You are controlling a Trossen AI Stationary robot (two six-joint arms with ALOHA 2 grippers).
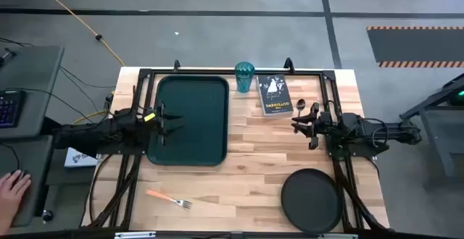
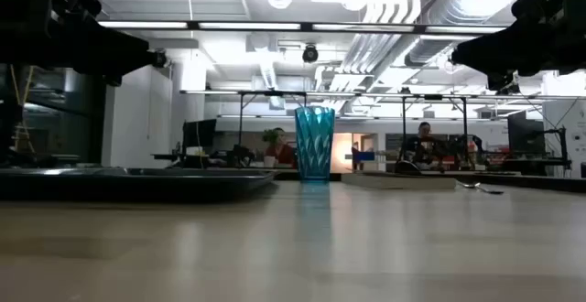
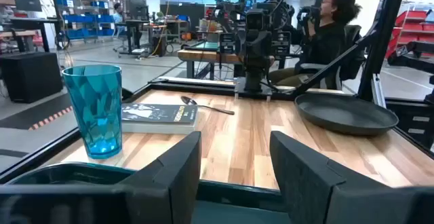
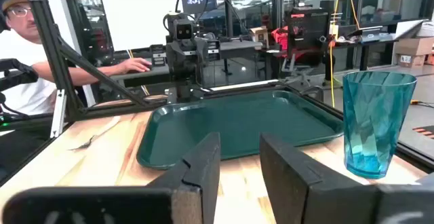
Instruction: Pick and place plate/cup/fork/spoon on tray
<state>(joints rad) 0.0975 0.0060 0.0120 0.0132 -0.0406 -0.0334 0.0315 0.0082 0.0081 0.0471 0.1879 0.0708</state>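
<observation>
A: Starting at the left, what does the left pincer [image 1: 168,125] do?
B: It hangs over the near-left part of the green tray [image 1: 190,149], fingers spread, gripping nothing. The tray lies on the counter [image 1: 254,148] and carries nothing.
A: And the fork [image 1: 168,198]?
B: On the bare wood near the front edge, well apart from that pincer and just off the tray's front-left corner, tines pointing right.
A: Moving right?
B: The teal cup [image 1: 244,77] stands upright at the back edge, just beside the tray's far-right corner. Next to it lies a small black book [image 1: 274,95], and the dark spoon [image 1: 301,106] rests just right of the book.
A: The right pincer [image 1: 300,125]?
B: It hovers above the wood just in front of the spoon, fingers parted with a narrow gap, empty. The black plate [image 1: 312,199] sits at the front right, well apart from it.
A: Anything hard to make out?
B: The spoon's bowl shows clearly against the bare wood from above, but the low view shows only a sliver of it.
</observation>
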